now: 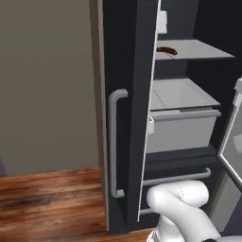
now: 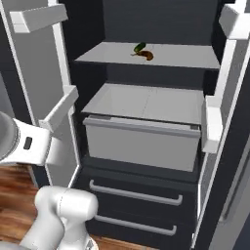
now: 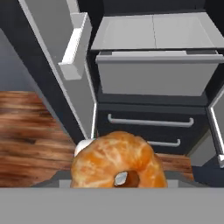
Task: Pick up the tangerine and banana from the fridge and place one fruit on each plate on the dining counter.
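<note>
You are looking into an open black fridge, its doors swung wide on either side, their smooth pale grey inner linings carrying boxy white door bins. In the hand view, the tangerine, round and glossy with mottled orange skin and a small dark dimple at its stem end, sits right at the bottom of the frame where the fingertips would rise. It hides them, so the gripper appears clamped on the fruit, though you cannot see the finger pads themselves.

Behind the tangerine, the hand view takes in a flat-fronted light grey drawer under a smooth lid, and below it two dark drawer fronts crossed by slim grey bar handles. Warm reddish wood-plank flooring spreads to the left.

In the right base view, the banana, a short, curved, dark brown-orange shape, lies on the plain grey upper shelf of the fridge, touching or just beside a small dark green item behind it. The left base view catches the same banana as a thin curved sliver on the shelf, seen past the edge of the door.

That view also shows you the door's matte black outer face with a long rounded grey bar handle running upright, a flat taupe wall beyond it, and the arm's rounded white link low in the frame.
</note>
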Controlling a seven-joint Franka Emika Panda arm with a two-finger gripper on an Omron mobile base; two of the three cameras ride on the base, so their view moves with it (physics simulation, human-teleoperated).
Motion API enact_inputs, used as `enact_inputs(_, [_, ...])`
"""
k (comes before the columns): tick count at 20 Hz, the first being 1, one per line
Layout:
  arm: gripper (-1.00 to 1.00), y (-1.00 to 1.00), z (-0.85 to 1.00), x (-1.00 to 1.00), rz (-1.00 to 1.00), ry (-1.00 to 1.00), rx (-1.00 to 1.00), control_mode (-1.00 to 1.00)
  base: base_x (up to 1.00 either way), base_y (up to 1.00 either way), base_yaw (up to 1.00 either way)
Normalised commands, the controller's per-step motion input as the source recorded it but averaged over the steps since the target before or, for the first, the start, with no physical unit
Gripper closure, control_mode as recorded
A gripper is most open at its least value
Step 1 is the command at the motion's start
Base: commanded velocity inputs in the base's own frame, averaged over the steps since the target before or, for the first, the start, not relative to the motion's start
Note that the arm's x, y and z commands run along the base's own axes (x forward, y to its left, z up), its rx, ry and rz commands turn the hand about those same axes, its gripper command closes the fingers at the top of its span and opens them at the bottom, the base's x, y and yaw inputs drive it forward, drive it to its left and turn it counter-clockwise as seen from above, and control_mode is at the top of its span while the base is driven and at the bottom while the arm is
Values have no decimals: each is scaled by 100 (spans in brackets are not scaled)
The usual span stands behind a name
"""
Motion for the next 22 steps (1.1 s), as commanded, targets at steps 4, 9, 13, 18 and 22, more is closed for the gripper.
enact_inputs(4, [100,0,0,0,0,0,0,100,-52,100,44])
enact_inputs(9, [100,0,0,0,0,0,0,100,-42,96,62])
enact_inputs(13, [100,0,0,0,0,0,0,100,-21,81,68])
enact_inputs(18, [100,0,0,0,0,0,0,100,0,69,62])
enact_inputs(22, [100,0,0,0,0,0,0,100,26,60,54])
